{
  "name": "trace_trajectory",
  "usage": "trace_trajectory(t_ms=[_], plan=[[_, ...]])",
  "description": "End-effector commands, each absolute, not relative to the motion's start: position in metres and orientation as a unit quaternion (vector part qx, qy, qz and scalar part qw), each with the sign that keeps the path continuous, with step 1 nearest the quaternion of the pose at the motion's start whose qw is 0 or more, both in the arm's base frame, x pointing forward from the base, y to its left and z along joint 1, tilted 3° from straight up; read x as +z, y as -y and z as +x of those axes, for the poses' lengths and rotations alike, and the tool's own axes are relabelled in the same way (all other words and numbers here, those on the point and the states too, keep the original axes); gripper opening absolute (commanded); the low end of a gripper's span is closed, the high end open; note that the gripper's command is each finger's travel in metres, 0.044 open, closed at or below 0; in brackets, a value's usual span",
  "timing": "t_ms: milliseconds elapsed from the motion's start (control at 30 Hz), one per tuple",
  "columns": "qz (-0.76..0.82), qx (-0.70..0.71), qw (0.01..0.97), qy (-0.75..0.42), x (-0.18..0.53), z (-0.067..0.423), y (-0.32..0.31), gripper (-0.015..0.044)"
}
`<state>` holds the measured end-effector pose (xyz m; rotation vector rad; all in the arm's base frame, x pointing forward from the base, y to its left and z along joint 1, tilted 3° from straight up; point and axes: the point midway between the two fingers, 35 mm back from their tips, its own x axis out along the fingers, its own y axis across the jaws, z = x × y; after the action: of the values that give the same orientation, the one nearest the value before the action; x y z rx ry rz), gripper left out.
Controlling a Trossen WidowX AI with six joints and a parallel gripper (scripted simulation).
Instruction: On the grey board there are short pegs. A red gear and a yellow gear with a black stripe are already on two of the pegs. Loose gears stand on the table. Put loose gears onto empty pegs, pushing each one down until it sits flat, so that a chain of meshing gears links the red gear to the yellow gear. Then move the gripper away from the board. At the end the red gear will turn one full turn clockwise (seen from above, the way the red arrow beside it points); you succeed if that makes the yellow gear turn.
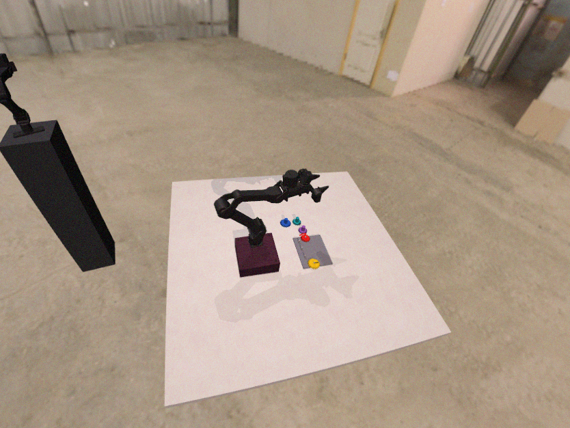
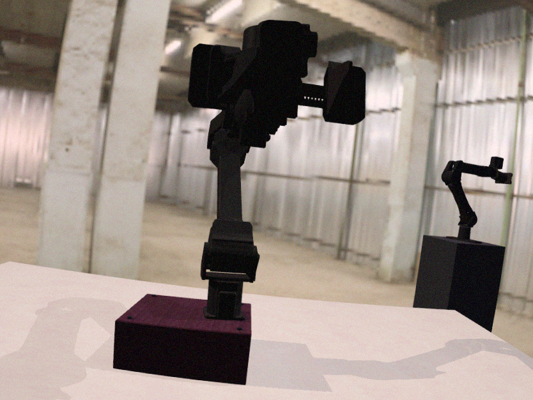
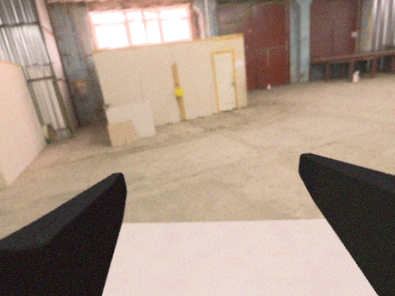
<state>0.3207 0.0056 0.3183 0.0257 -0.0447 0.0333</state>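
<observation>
Top view: grey board bears 2 gears, red and yellow

Raised and bent at the elbow, black jointed metal-look arm; black two-fingered parallel gripper spread wide, roughly level.

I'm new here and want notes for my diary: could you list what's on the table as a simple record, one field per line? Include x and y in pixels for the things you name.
robot arm: mounted on a dark maroon block [image 1: 256, 258] [image 2: 180, 340]
gripper [image 1: 323, 182] [image 3: 213, 172]: open, raised above the table
board [image 1: 317, 251]: grey, beside the block
gears on board: red [image 1: 305, 237], yellow [image 1: 313, 263]
loose gears: blue [image 1: 285, 223], teal [image 1: 296, 221], purple [image 1: 302, 230]
chain linking red to yellow: not built
</observation>
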Motion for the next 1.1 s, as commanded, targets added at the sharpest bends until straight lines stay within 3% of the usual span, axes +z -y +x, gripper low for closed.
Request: trace_trajectory(t_ms=[0,333,700,767,1067], plan=[[0.010,0.017,1.000,0.016,0.316,0.322,-0.006,0.0426],[-0.164,0.103,0.931,-0.310,0.176,0.374,-0.035,0.0440],[-0.304,0.287,0.668,-0.615,0.031,0.334,-0.052,0.0440],[-0.313,0.313,0.627,-0.641,0.019,0.324,-0.052,0.0440],[-0.314,0.316,0.622,-0.644,0.004,0.323,-0.048,0.0440]])
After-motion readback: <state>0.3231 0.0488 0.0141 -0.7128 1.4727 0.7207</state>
